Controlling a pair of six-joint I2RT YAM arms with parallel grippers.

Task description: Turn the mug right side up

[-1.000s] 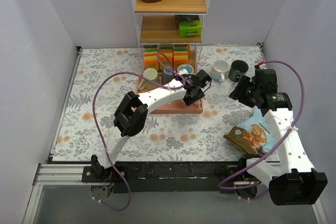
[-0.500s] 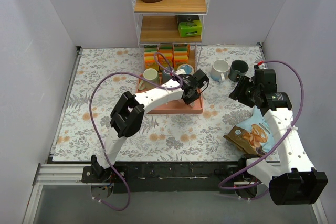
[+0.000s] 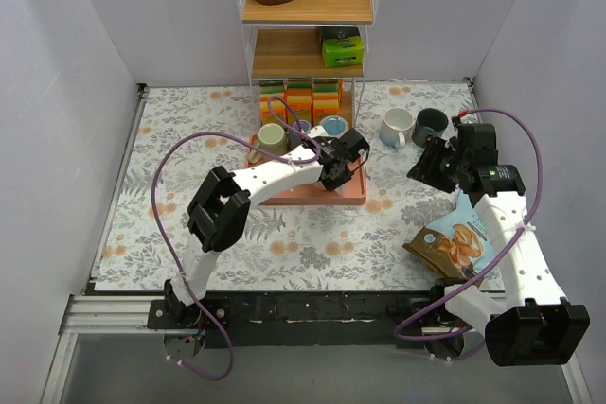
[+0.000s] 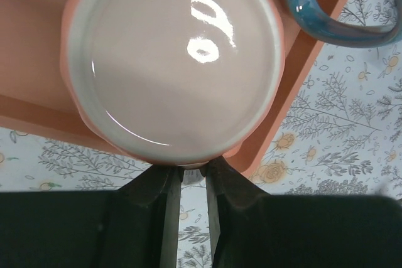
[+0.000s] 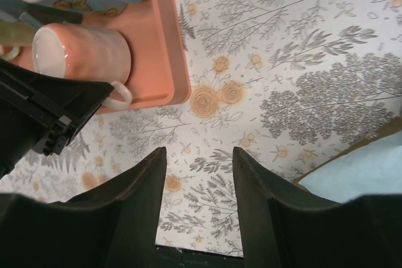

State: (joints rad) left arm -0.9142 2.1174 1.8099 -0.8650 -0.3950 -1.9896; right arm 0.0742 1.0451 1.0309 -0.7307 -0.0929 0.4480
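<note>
A pink mug (image 4: 173, 61) with a whitish base lies tipped on its side on the pink tray (image 4: 38, 105). Its base faces the left wrist camera. My left gripper (image 4: 193, 171) is shut on the mug's pale handle near the tray's front edge. In the right wrist view the mug (image 5: 85, 54) lies sideways with its handle (image 5: 119, 95) toward the left gripper (image 5: 44, 114). From above, the left gripper (image 3: 333, 169) covers most of the mug. My right gripper (image 5: 198, 155) is open and empty over the floral table, right of the tray (image 3: 352, 196).
A blue mug (image 3: 333, 125) and a green mug (image 3: 272, 137) stand on the tray. A white mug (image 3: 396, 125) and a dark mug (image 3: 431, 123) stand at the back right. A snack bag (image 3: 454, 241) lies near the right arm. A shelf rack (image 3: 308, 16) stands at the back.
My left gripper has shifted a little left with the mug, and its elbow has swung left. The right gripper has barely moved.
</note>
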